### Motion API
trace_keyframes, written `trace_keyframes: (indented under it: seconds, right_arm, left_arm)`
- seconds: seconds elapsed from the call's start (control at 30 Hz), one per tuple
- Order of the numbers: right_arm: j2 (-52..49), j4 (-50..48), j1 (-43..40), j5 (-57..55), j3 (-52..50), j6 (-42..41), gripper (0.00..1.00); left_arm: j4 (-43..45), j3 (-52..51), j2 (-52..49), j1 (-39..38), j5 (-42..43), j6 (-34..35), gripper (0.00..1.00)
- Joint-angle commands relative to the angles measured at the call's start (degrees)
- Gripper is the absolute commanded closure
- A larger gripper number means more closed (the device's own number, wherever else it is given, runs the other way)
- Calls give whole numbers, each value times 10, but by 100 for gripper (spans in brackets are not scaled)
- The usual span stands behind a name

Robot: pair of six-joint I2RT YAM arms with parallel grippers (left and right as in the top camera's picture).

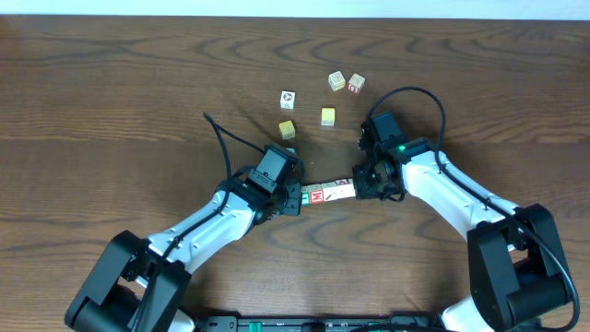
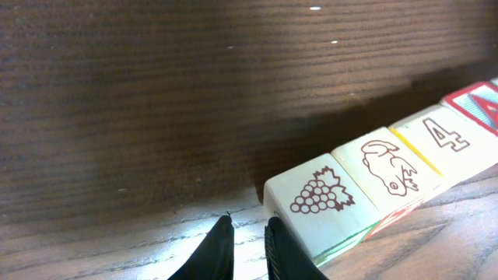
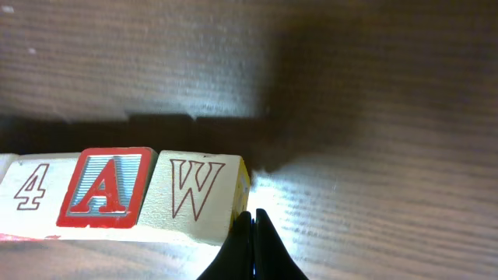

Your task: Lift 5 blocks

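Several blocks stand end to end in one row between my two grippers. The left wrist view shows a grapes block, an animal block, a "4" block and a red block. The right wrist view shows the "4" block, the red "A" block and the "W" block. My left gripper is slightly open with nothing between its fingers, its right finger against the grapes block's end. My right gripper is shut, its tips against the "W" block's end.
Farther back on the dark wooden table lie loose cubes: a whitish one, two pale ones and two yellow-faced ones. Black cables loop over both arms.
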State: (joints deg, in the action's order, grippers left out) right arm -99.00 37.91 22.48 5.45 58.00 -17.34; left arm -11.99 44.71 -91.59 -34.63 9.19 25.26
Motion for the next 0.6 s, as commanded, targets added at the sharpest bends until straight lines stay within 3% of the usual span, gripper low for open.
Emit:
trace_keyframes:
  seconds: [0.0, 0.57]
  right_arm:
    - [-5, -16, 31, 94, 3, 2, 98]
    - [-5, 18, 31, 104, 3, 2, 99]
  left_arm:
    - [21, 16, 5, -23, 63, -3, 83]
    - [-3, 16, 5, -25, 66, -3, 83]
